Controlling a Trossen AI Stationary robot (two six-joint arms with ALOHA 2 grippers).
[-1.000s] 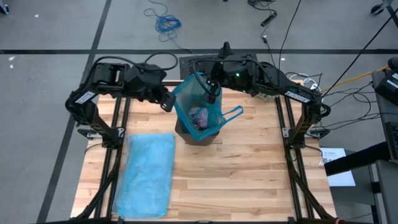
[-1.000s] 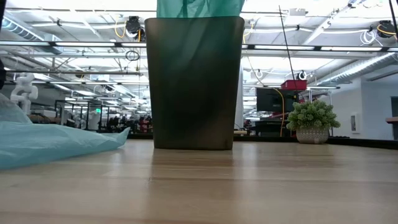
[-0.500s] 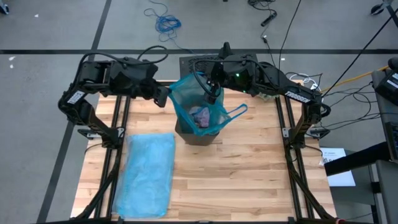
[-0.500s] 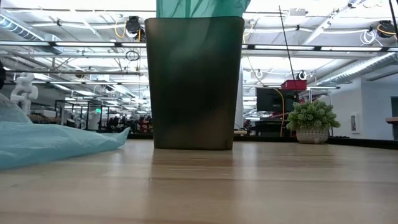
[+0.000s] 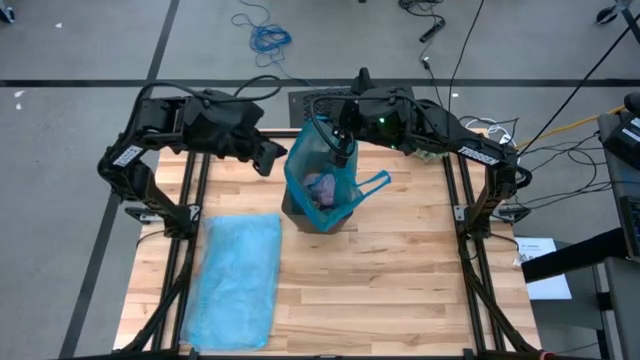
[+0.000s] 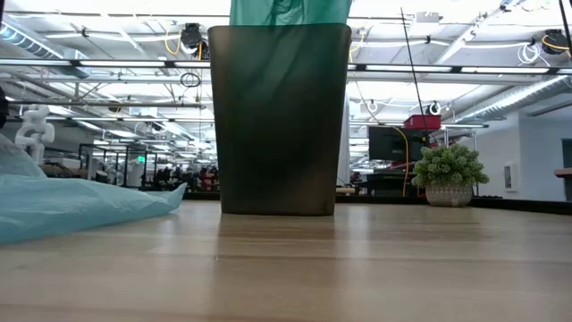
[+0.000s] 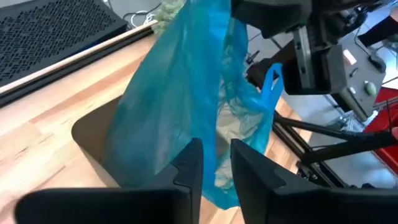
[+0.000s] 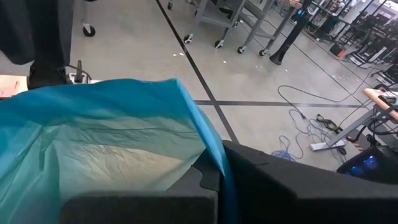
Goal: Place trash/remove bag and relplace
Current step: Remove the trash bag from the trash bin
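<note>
Bag raised part-way out of bin at table's rear centre; trash seen inside, low in bag. Right gripper pinched shut on bag's top edge, film caught between fingers. Left gripper just beside bag's left side, fingers slightly parted, nothing held. Spare bag laid flat at front left. Film judged thin, limp, slippery, tear-prone; load light. Best gripped at gathered rim or loop handle.

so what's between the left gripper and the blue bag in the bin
Nothing: in the high view a bare gap separates the left gripper from the bag.
</note>
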